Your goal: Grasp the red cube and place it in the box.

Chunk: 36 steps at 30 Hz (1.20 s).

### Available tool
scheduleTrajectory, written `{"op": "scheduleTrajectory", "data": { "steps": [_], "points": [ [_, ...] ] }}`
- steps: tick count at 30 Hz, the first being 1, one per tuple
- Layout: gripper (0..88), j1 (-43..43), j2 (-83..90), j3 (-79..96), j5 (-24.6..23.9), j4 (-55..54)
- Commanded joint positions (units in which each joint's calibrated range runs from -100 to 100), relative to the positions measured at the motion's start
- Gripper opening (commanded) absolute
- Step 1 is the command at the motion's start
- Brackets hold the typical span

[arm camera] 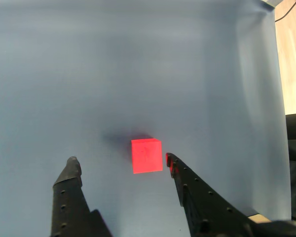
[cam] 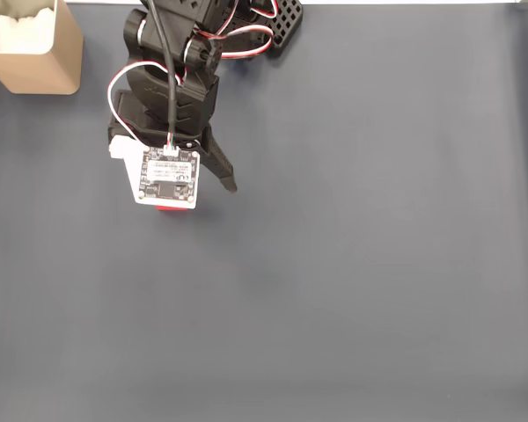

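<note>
Here the approach step is in hand: the cube is framed for a grasp but not yet held. At the far left of the fixed view the box (cam: 37, 54) is seen at the top corner of the desk (cam: 361, 264), beige-walled with white material inside, well apart from the arm. To its right the arm is bent down over the grey surface, and a white circuit board on the wrist covers most of the red cube (cam: 167, 207), of which only a thin red sliver is visible below the board's lower edge.

In the wrist view the jaws (arm camera: 122, 162) are spread wide and released, nothing being gripped. The left fingertip (arm camera: 72, 165) is set well clear of the cube, whereas the right fingertip (arm camera: 171, 161) lies just beside its right face; whether contact is made cannot be told. The red cube (arm camera: 147, 156) rests flat on the desk between them, nearer the right finger.

Next, a short advance and a slight shift rightward seem called for, so that the cube is centred before the jaws are closed. Only then can it be lifted and carried to the box.
</note>
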<state>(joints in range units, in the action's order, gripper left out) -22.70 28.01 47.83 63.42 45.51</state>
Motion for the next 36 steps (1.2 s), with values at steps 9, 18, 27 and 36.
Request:
{"op": "scheduleTrajectory", "data": {
  "steps": [9, 18, 27, 36],
  "points": [
    [40.1, 0.61, -1.14, 0.07, -0.34, -2.23],
    [40.2, 0.68, -2.62, 0.16, -0.49, -3.21],
    [40.2, 0.68, -3.92, 0.44, -0.63, -4.28],
    [40.3, 0.83, -5.3, 0.35, -0.78, -5.18]
  ]
}}
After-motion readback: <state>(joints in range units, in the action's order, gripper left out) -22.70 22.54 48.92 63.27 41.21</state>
